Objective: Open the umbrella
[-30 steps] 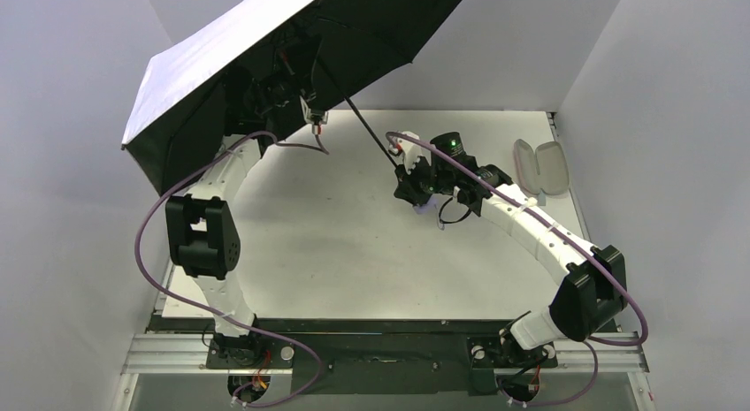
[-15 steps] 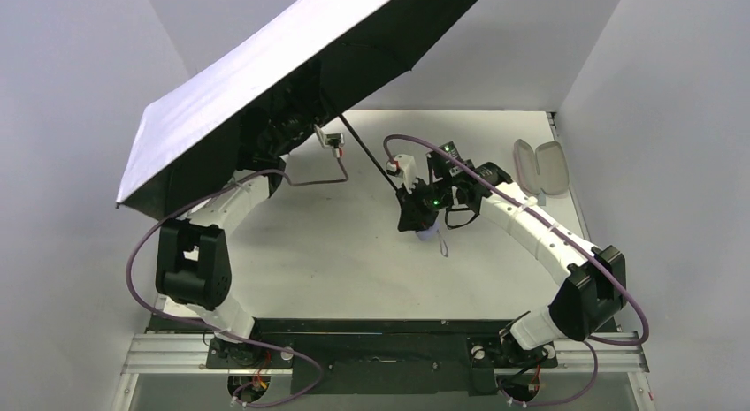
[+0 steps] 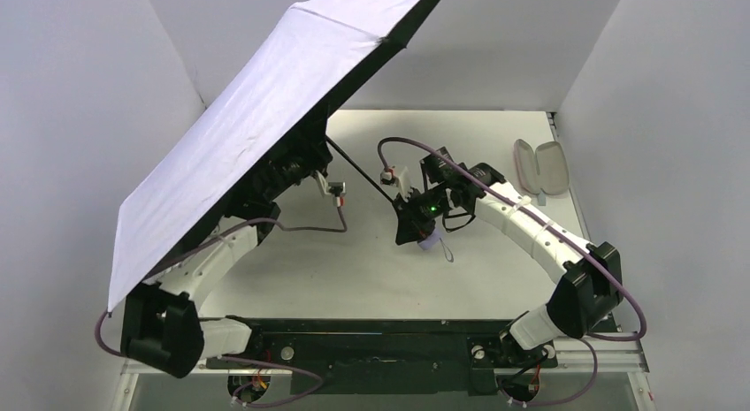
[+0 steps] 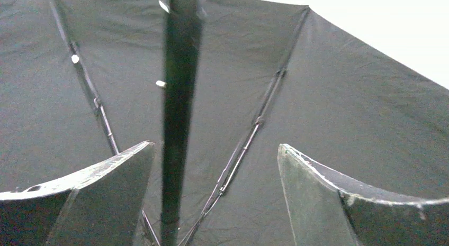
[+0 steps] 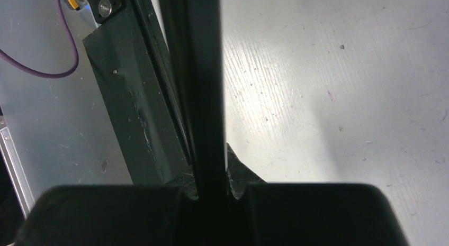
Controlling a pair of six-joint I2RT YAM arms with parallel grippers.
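The umbrella is open: its lavender canopy (image 3: 256, 119) tilts steeply over the left side of the table, black underside facing the arms. The thin black shaft (image 3: 358, 168) runs from under the canopy down to my right gripper (image 3: 409, 218), which is shut on it just above the small lavender handle (image 3: 431, 241) and strap (image 3: 447, 253). In the right wrist view the shaft (image 5: 204, 87) is clamped between the jaws (image 5: 212, 190). My left gripper (image 4: 214, 148) is open under the canopy; the shaft (image 4: 177, 124) passes between its fingers, near the left one, with ribs behind.
An oval pale hinged case (image 3: 539, 166) lies open at the far right of the table. The black base rail (image 3: 380, 336) runs along the near edge. The canopy's low corner (image 3: 119, 292) hangs by the left arm's elbow. Grey walls close in on both sides.
The canopy has swung down toward the near left and now shows mostly its lavender top. The left arm has folded lower under it. The right gripper has carried the handle slightly nearer.
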